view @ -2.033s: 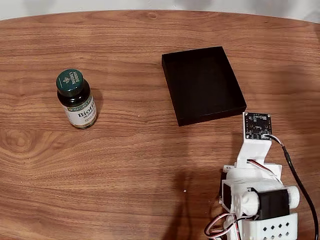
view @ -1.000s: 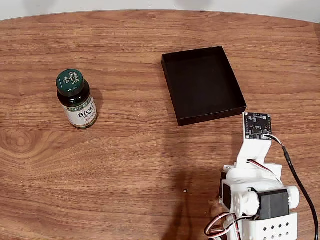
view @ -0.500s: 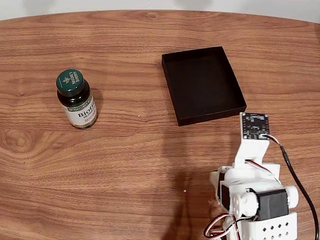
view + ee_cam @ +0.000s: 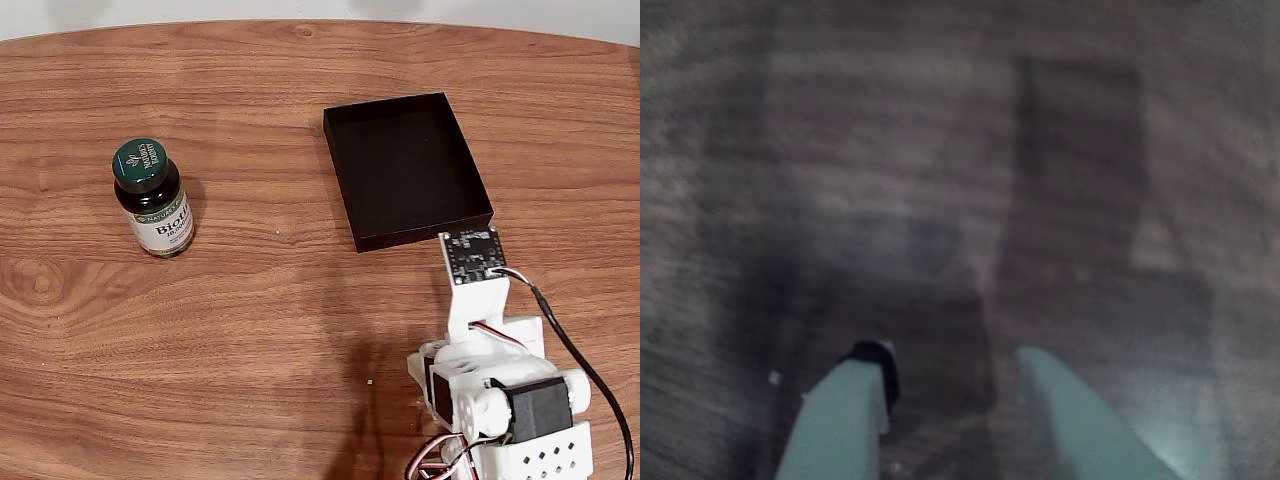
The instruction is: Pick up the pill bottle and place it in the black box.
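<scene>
**Rigid, smooth bottle waiting well apart from the end effector**

Nearest the fixed camera, the arm [image 4: 500, 390] is sitting at the lower right of the table [image 4: 300, 330]. In the blurred wrist view, the end effector [image 4: 960, 400] is showing 2 pale fingers spread apart with nothing between them, hanging over wood grain.

Farther back, the black box [image 4: 405, 170] is lying flat and empty, just beyond the arm. The pill bottle [image 4: 153, 198] is standing upright at the left, well apart from both.

The bottle is looking stiff, light and smooth-sided, so likely slippery; squeezing across the round body below the cap [image 4: 139, 163] is seeming the safest hold, since a high pinch could tip it.

The white label [image 4: 166, 229] is reading "Bio", the rest curving away. The cap print is too small to read surely.
</scene>
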Controlling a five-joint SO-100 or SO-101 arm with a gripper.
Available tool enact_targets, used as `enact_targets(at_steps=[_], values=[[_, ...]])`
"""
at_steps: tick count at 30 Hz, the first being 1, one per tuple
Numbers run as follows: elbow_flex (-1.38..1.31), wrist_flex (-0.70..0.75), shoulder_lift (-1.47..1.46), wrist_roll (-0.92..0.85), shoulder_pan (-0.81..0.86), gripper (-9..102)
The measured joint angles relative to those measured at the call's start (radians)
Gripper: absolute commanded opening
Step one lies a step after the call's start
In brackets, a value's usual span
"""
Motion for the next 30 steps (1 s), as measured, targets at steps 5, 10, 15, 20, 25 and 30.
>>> enact_targets(at_steps=[5, 10, 15, 20, 25, 30], values=[[0.0, -0.164, -0.002, 0.1, -0.015, 10], [0.0, -0.305, -0.005, 0.137, -0.107, 11], [0.0, -0.377, -0.009, 0.132, -0.186, 13], [0.0, -0.407, -0.009, 0.12, -0.241, 13], [0.0, -0.472, -0.009, 0.071, -0.316, 12], [0.0, -0.561, -0.041, 0.057, -0.407, 15]])
